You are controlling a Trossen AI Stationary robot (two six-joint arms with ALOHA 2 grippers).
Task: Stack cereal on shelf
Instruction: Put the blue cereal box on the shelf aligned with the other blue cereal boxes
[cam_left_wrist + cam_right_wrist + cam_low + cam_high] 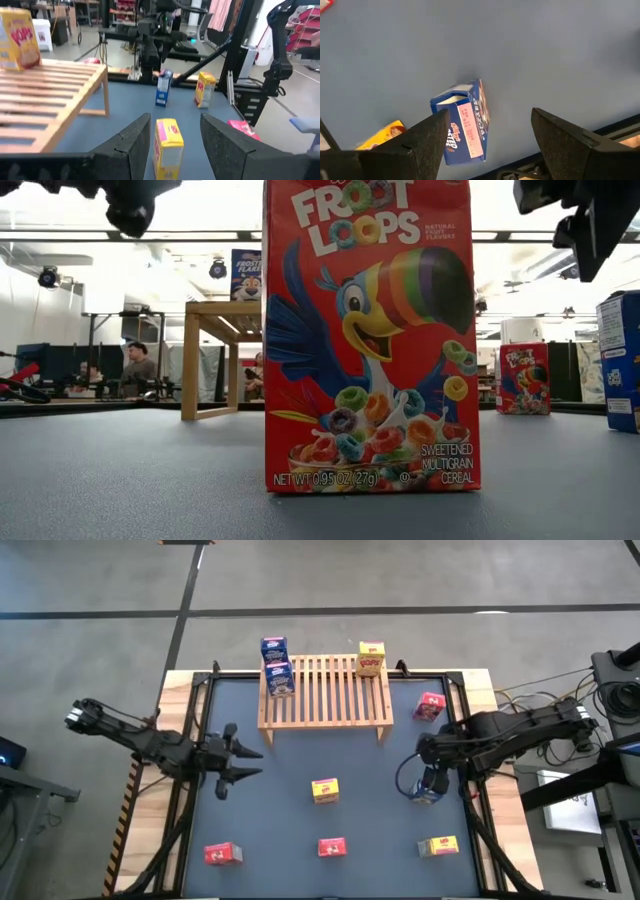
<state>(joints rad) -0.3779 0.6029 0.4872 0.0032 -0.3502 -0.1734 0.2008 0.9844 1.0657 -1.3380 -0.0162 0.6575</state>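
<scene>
The right gripper (pixel 428 787) hangs over a blue cereal box (pixel 462 122) that stands on the bench (pixel 280 830) near the right edge, and its fingers are spread apart with the box showing below and between them, not yet touched. The step in hand looks like the pick of this box, and to do it well the gripper should come straight down so the two fingers pass either side of the narrow faces, then close squarely on the cardboard, because a skewed grip would likely tip so light a box over. The shelf (pixel 325 690) stands at the back of the bench, already carrying two blue boxes (pixel 276 665) at its left end, one behind the other, and a yellow box (pixel 371 658) at its right end, so the carried box probably belongs with the blue pair and must be lifted high enough to clear the slats. The left gripper (pixel 243 761) waits on the left side with its fingers apart, facing a yellow box (pixel 168 147) in mid-bench. Red boxes (pixel 224 854) and another yellow one (pixel 438 846) lie toward the front.
</scene>
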